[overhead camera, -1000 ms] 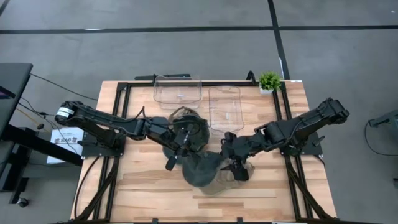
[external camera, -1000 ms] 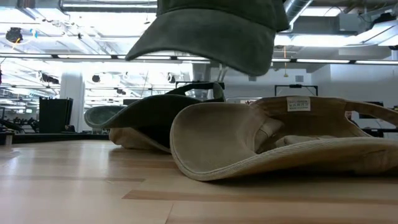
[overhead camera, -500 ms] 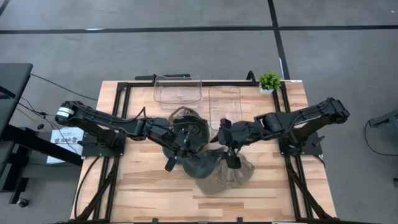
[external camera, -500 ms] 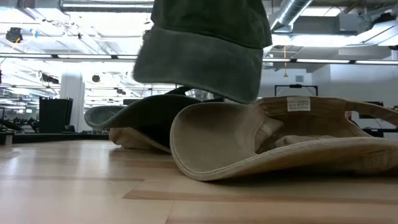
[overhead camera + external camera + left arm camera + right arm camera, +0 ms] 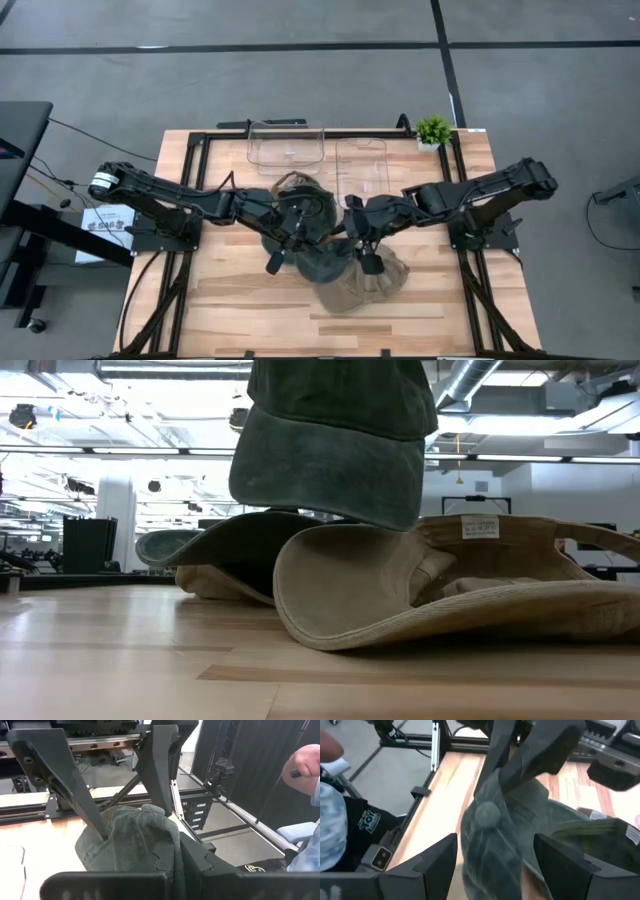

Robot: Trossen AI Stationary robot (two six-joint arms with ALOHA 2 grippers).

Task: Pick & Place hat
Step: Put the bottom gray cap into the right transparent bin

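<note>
A dark green cap (image 5: 325, 265) hangs in the air between my two grippers; in the low view the cap (image 5: 330, 450) has its brim pointing down over the tan hat. My left gripper (image 5: 305, 237) reaches in from the table's left and is shut on the cap. My right gripper (image 5: 352, 240) comes from the right, its fingers spread wide around the crown. The tan hat (image 5: 450, 590) lies upside down on the table on its crown. A second dark hat (image 5: 240, 545) lies behind it, under my left gripper. My left gripper pinches the crown fabric (image 5: 507, 782) between its two fingers, coming from the table's left; which part of the crown I cannot tell. The cap is lifted clear and hangs below, brim down. My right gripper has the crown (image 5: 490, 835) near its top button (image 5: 486, 815) between its open fingers (image 5: 102, 832), not yet closed on it, about level from the table's right. The cap fills the gap between them.
Two clear plastic bins (image 5: 285, 145) (image 5: 362, 170) stand at the table's far side, with a small potted plant (image 5: 433, 130) at the far right corner. Bare wood lies along the near edge. A person's hand (image 5: 305, 765) shows beyond the table.
My right gripper has moved toward the table's left and far edge, closing on my left gripper. The green cap came with it: it bunched up between the grippers, and its brim tipped from nearly level to hanging down.
</note>
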